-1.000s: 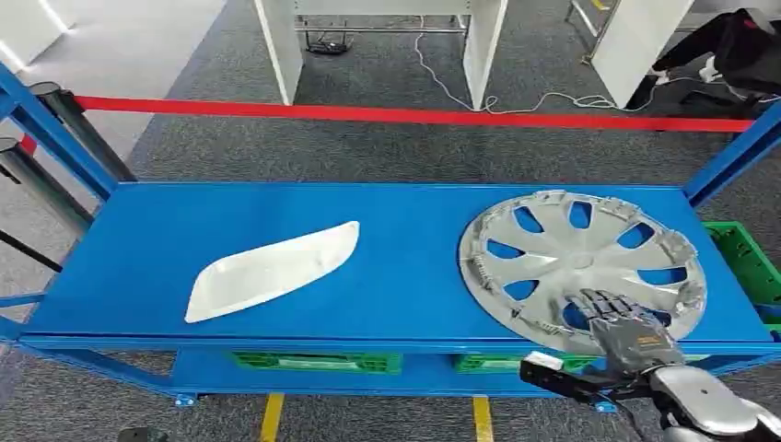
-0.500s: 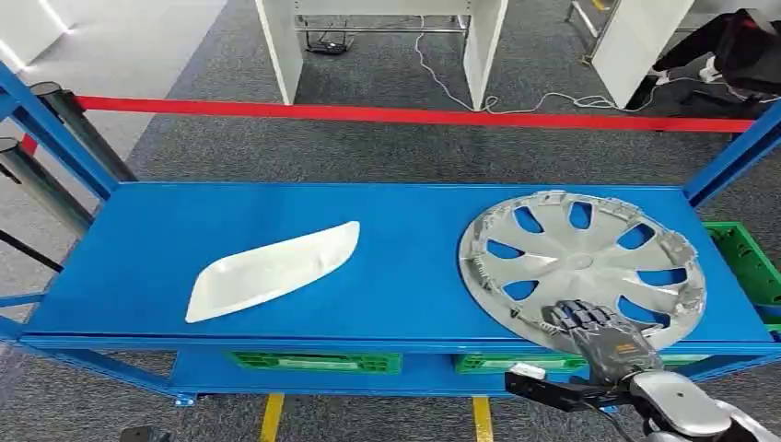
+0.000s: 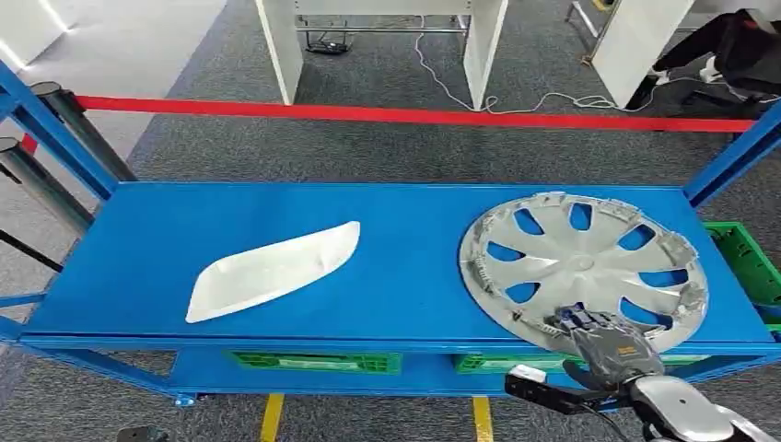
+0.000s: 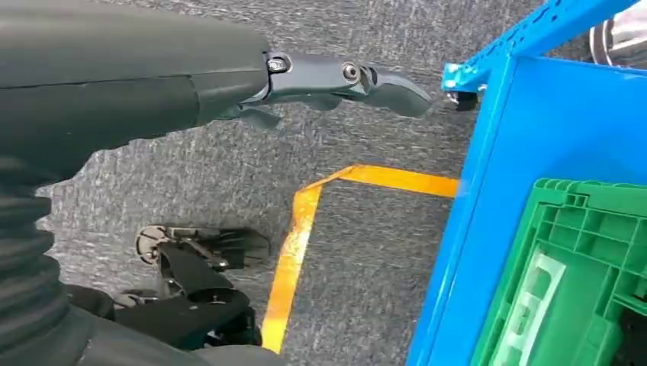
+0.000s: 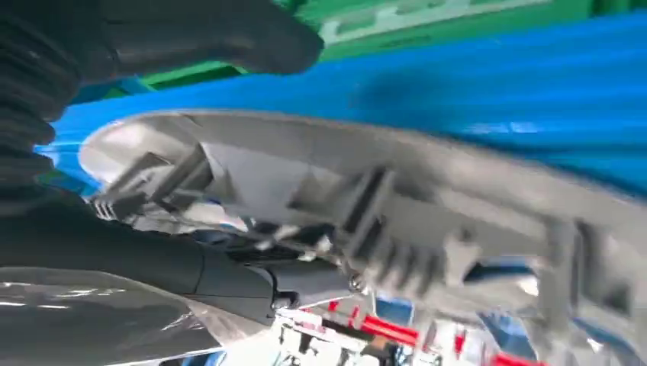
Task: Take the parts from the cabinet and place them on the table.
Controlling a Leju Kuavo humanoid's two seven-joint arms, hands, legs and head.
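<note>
A silver hubcap point(image 3: 582, 262) lies flat at the right end of the blue cabinet shelf point(image 3: 414, 276), its near rim at the shelf's front edge. My right hand point(image 3: 608, 343) is at that near rim, with its dark fingers curled over the top. In the right wrist view the thumb point(image 5: 252, 34) stands apart from the hubcap's rim point(image 5: 381, 198), with a gap between them. A white curved part point(image 3: 272, 269) lies on the left half of the shelf. My left hand point(image 4: 229, 84) hangs over the floor beside the cabinet, fingers stretched out and holding nothing.
Green crates point(image 3: 318, 362) sit on the lower shelf, and another green crate point(image 3: 741, 258) stands past the right end. Blue uprights rise at both ends of the cabinet. A red barrier tape point(image 3: 414, 115) crosses behind. Yellow floor lines point(image 3: 270, 419) run in front.
My right hand has drawn back from over the hubcap's spokes to its near rim, and its fingers have curled in. The hubcap and the white part have stayed put.
</note>
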